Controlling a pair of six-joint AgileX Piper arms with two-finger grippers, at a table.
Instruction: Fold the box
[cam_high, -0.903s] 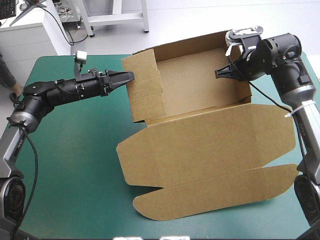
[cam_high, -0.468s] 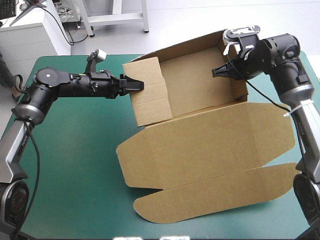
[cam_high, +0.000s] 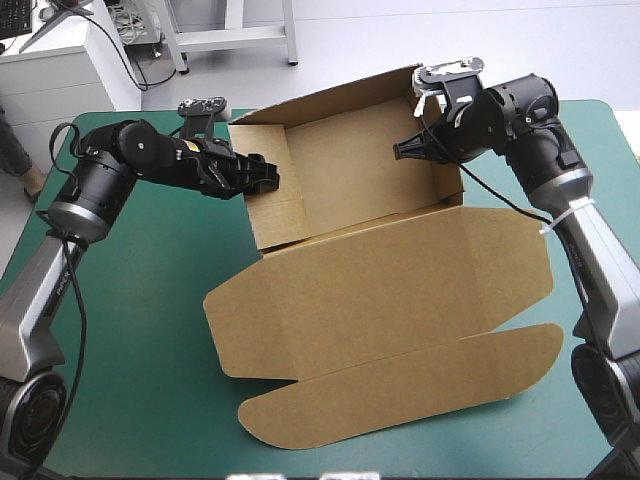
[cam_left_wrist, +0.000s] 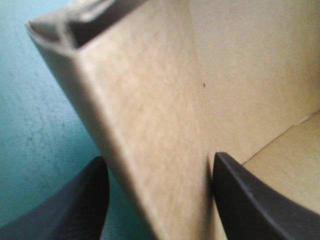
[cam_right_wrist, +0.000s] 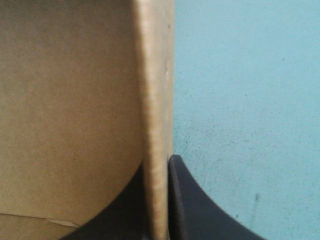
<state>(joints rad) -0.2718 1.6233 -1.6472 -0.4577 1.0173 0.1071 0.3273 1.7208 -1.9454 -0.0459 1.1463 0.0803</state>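
wrist views only | left gripper (cam_left_wrist: 160, 159) spread astride box (cam_left_wrist: 150, 95) wall; right gripper (cam_right_wrist: 159, 167) pinching wall

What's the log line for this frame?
box: tray open, lid flat | left gripper: open, astride left wall | right gripper: shut on right wall

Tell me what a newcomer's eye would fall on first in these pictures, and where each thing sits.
The big brown box dominates the middle of the teal-green table, an open tray with its lid lying flat toward the near edge. The left pincer straddles the tray's left wall, while the right pincer is clamped on its right wall.
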